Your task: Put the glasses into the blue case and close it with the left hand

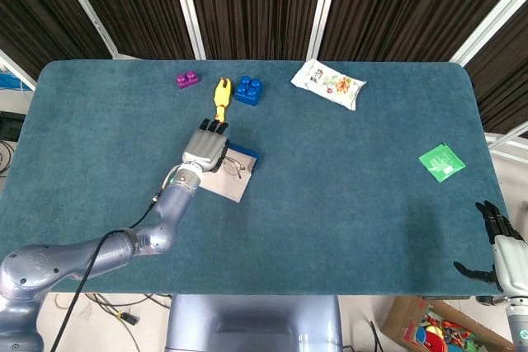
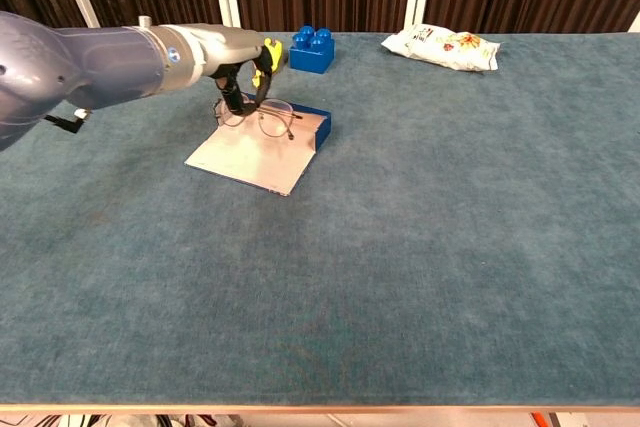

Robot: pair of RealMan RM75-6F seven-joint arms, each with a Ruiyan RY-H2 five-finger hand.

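The blue case (image 1: 247,157) (image 2: 321,124) lies open in the middle left of the table, its pale flap (image 1: 225,182) (image 2: 248,157) spread flat toward me. My left hand (image 1: 205,147) (image 2: 222,49) hovers over the case and holds the glasses (image 1: 230,166) (image 2: 270,118) from above. The glasses hang just above the flap, close to the blue tray. My right hand (image 1: 500,245) hangs off the table's near right edge, fingers apart and holding nothing; the chest view does not show it.
Along the far edge sit a purple brick (image 1: 187,80), a yellow toy (image 1: 222,96) (image 2: 265,60), a blue brick (image 1: 249,90) (image 2: 312,49) and a white snack bag (image 1: 327,83) (image 2: 441,46). A green packet (image 1: 441,161) lies at the right.
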